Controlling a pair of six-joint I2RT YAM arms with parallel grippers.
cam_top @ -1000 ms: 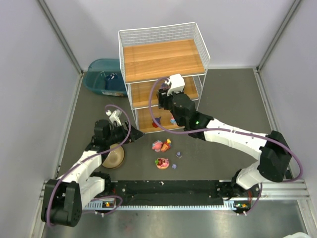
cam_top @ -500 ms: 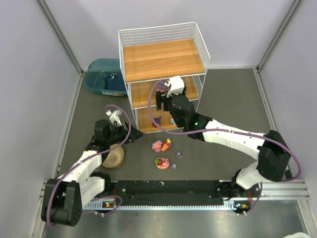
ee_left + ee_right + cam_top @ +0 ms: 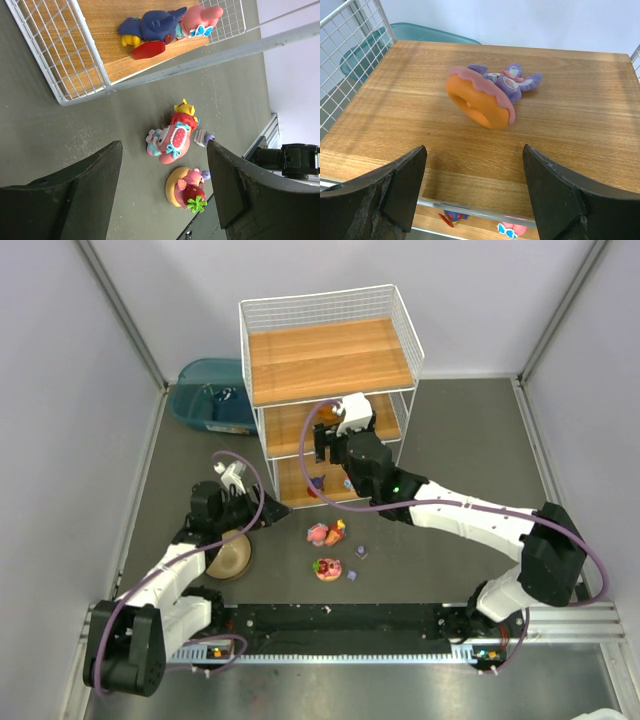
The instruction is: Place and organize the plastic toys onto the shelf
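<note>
A dark grey surface between pale walls carried one shelf at its far edge, one teal bin and one bowl. Loose toys lay mid-surface, one bunny on the middle tier. Left fingers and right fingers gaped, released.

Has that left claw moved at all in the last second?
No. The left gripper stays where it was, just off the near-left corner of the shelf.

The grey surface carries the shelf, a teal bin, a tan bowl and loose toys; on the middle board a purple bunny lies tipped against an orange ring; figurines lie on the bottom board.
</note>
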